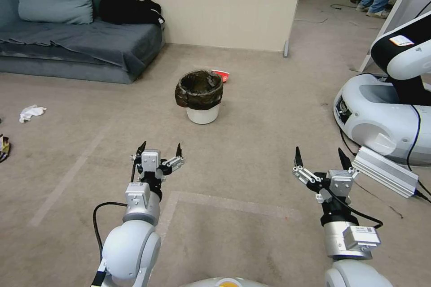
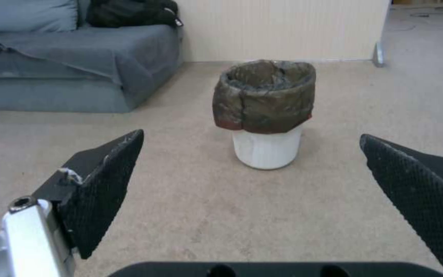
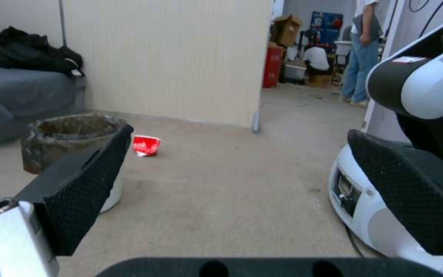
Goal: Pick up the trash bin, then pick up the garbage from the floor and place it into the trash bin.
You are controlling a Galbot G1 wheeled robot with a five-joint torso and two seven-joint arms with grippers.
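The trash bin (image 1: 200,96) stands upright on the floor (image 1: 251,143) straight ahead of me, a small round white plastic bucket with a dark, crinkled bag folded over its rim; its mouth is open. Just behind it lies a red-and-white packet (image 1: 221,75) (its white lettering is too small for me to read); a crumpled white tissue (image 1: 30,112) lies well apart to my left. The floor is beige short-pile carpet with paler tape lines, and it is bare between me and the bin. My left gripper (image 1: 160,149) hovers well short of the bin with fingers spread apart, their pads (image 2: 106,184) cross-hatched black; my right gripper (image 1: 321,158) is likewise spread. A grey sofa (image 1: 76,40) borders the left; a white robot base (image 1: 381,116) and a ribbed metal box (image 1: 386,171) crowd the right.
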